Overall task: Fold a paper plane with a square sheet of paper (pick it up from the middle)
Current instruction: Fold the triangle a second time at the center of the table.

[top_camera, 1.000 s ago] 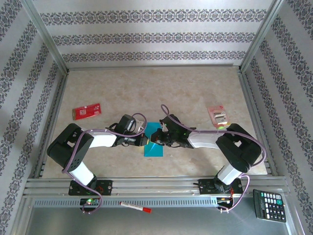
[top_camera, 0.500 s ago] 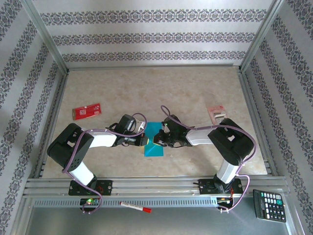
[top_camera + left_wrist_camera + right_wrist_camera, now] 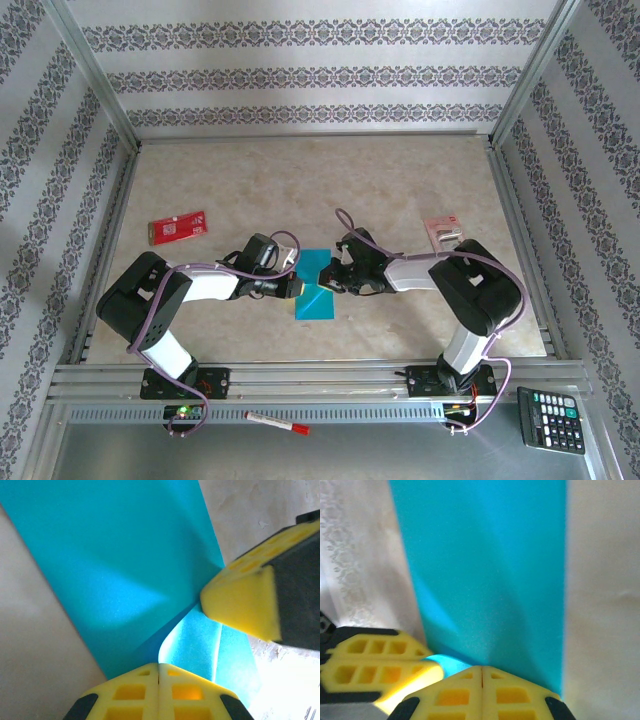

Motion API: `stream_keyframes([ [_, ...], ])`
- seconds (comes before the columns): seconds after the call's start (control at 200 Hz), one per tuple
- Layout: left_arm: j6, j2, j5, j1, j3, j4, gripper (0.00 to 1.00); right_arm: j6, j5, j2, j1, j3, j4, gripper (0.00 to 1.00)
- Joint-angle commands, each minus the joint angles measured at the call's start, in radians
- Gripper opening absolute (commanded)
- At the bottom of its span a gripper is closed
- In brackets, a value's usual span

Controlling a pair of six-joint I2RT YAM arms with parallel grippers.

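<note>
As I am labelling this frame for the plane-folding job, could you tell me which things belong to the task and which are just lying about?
Part of the job:
- thin, partly folded teal-blue sheet of paper
- left gripper and right gripper, both shut on it

Just lying about:
- flat red card
- small red-and-white packet
- red-capped white marker pen
- black calculator

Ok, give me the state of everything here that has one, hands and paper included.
square sheet of paper: creased, one flap curled up, pinched by both hands.
left hand: shut on the sheet.
right hand: shut on the sheet.
red card: lying flat, untouched.
marker: lying flat, untouched.
calculator: face up.
</note>
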Motion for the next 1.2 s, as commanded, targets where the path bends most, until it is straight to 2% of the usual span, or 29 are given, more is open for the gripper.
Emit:
stream_keyframes([
  [0.0, 0.020, 0.058, -0.078, -0.003, -0.023, -0.110, 0.00, -0.043, -0.009, 0.028, -0.020, -0.024, -0.018, 0.00],
  [0.195, 0.020, 0.058, -0.076, -0.003, -0.020, -0.110, 0.00, -0.071, -0.013, -0.046, -0.050, -0.015, -0.075, 0.00],
  [0.38, 0.020, 0.058, -0.078, -0.004, -0.021, -0.112, 0.00, -0.059, -0.008, -0.108, 0.000, 0.025, -0.102, 0.00],
  [0.64, 0.020, 0.058, -0.076, -0.003, -0.020, -0.112, 0.00, -0.031, -0.007, -0.030, 0.093, 0.079, -0.078, 0.00],
  [1.194, 0.022, 0.054, -0.074, -0.003, -0.016, -0.114, 0.00, -0.064, -0.007, 0.054, 0.037, -0.008, -0.047, 0.00],
])
